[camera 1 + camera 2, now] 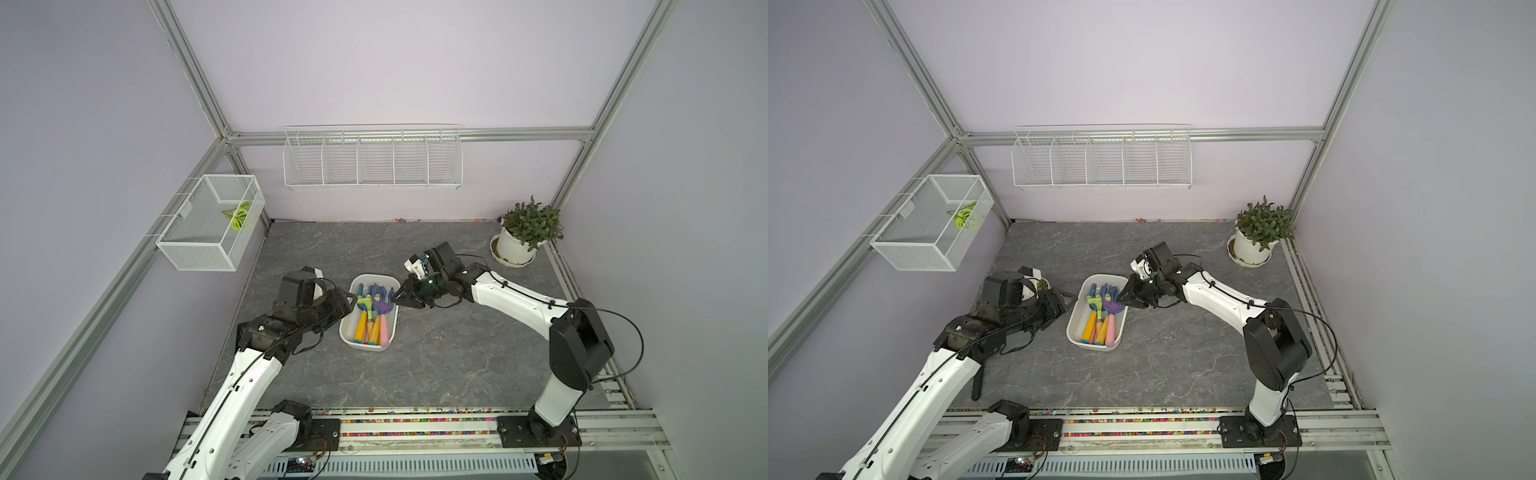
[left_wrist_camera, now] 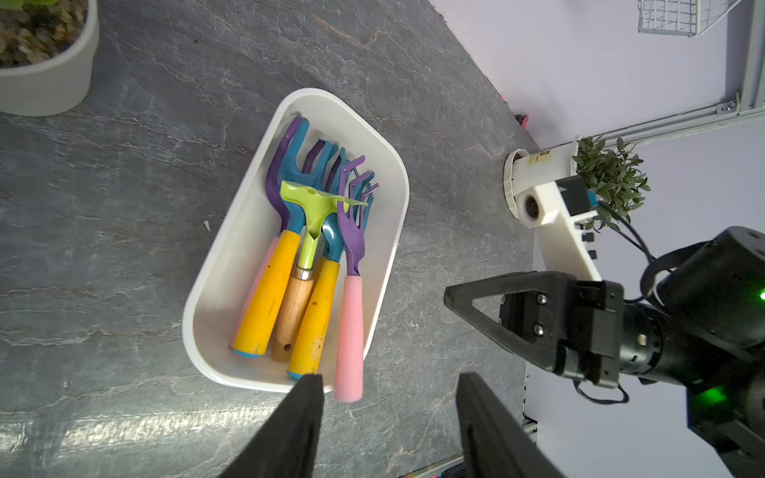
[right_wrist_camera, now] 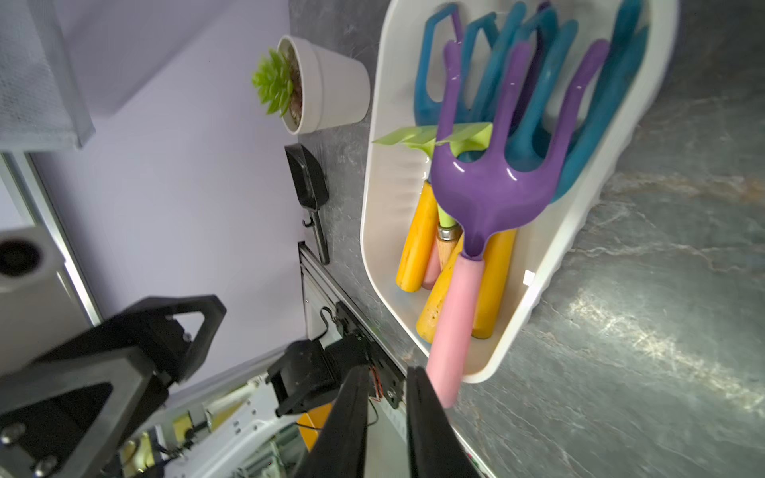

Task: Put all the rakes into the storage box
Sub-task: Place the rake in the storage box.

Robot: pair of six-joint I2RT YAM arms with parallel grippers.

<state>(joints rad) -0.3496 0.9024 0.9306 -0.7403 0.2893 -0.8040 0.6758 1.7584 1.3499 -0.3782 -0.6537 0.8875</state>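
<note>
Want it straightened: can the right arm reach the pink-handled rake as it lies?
Probably yes. The rake lies atop the other tools in the box, nothing over it, and the right end effector sits beside its head, though only slightly open.

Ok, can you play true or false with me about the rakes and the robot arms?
1. The purple rake lies in the white tub. True.
2. The right gripper holds that rake. False: there is nothing between its fingers, and it sits near the tub's rim.
3. A leafy plant stands in the far corner. True.
4. The mesh basket holds a rake. False: only a green leaf is in it.
5. Every handle in the tub is pink. False: yellow handles and a wooden handle lie there too.
</note>
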